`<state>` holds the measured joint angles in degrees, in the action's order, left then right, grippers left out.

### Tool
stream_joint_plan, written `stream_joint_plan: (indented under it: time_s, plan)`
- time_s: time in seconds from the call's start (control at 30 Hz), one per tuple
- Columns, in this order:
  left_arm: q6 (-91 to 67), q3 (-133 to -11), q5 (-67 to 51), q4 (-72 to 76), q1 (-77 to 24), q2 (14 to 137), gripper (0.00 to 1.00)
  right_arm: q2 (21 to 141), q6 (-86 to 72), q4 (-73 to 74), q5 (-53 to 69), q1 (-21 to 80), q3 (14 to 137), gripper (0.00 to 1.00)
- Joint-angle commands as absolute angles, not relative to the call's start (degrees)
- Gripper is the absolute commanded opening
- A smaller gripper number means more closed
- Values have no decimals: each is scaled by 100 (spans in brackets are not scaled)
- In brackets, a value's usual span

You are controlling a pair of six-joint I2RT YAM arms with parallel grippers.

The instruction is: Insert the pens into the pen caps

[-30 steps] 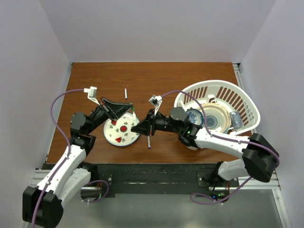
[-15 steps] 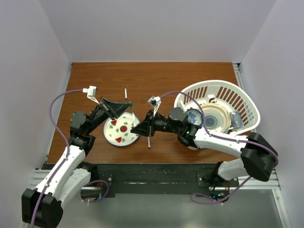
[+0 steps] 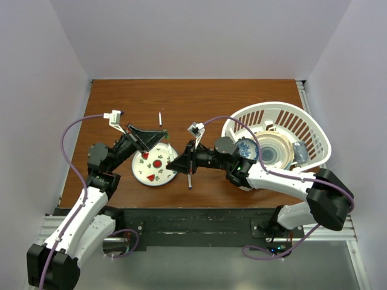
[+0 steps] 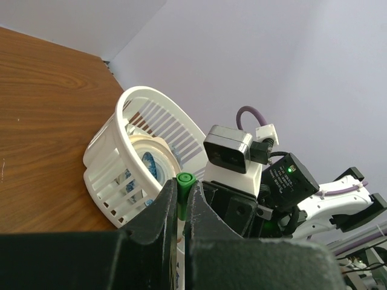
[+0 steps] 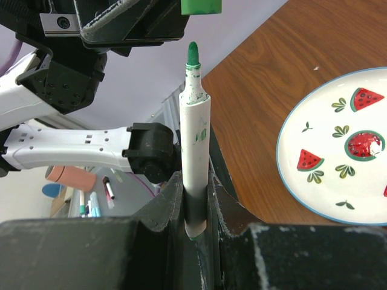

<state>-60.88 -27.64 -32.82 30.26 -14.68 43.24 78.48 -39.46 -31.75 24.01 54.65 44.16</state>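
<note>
The left arm's black elbow has drifted slightly outward, away from the right claw, and the white cable plug behind the left claw has slid the same way. The right claw, clamping the white-barrelled green-tipped pen, has edged a touch closer to the left claw.

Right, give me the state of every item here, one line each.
left claw, shut on the green cap
green cap, gripped, not yet on a pen
right claw, shut on the green-tipped pen
green-tipped pen, uncapped, tip just short of the cap
plate, lying flat
basket, upright, dishes inside
far pen, lying loose
</note>
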Motion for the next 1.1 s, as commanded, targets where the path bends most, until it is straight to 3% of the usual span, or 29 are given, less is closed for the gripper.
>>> stream_joint_plan:
  time_s: [0.0, 0.73, 1.07]
  plan:
    - [-6064, -2813, -3436, 3120, -1494, 4271, 0, 7849, -4008, -3428, 2391, 5484, 4553, 0]
    - [-6073, -2593, -3876, 2988, -1503, 4298, 0, 7893, -4140, -3472, 2215, 5484, 4526, 0]
    - [-5484, -2953, -4078, 1819, -1503, 4060, 3, 7769, -3350, -2225, 1608, 5476, 5150, 0]
